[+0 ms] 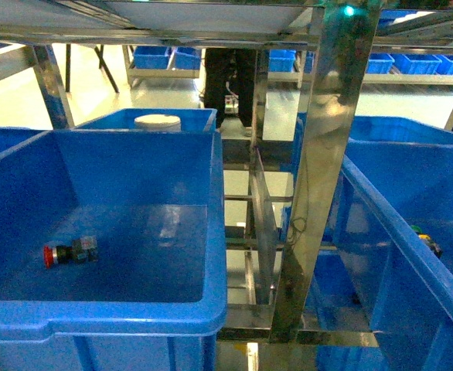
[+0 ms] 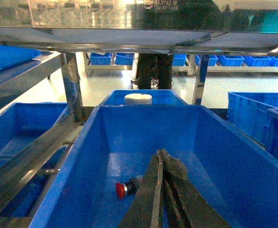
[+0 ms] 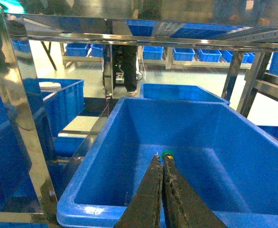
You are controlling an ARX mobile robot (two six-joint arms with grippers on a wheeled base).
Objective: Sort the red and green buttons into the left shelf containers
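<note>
Steel rack (image 1: 319, 154) frames warehouse aisle. Red button (image 1: 70, 252) lies in left blue bin (image 1: 118, 317); green button (image 3: 167, 154) lies in right bin (image 3: 96, 209), not yet moved. Left gripper (image 2: 162, 154), right gripper (image 3: 161, 159) both closed, empty. Judgement: next, right gripper opens, picks green button.

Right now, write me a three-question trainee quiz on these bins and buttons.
1. True or false: the glossy red mushroom-head push button stands upright in the large blue plastic left bin.
2. The green-capped push button lies in: A) the left bin, B) the large blue plastic right bin, C) the white round tub.
3. Fill in: the fingers of the left end effector and the right end effector are ____.
Key: 1 false, it lies on its side; 2 B; 3 shut.
</note>
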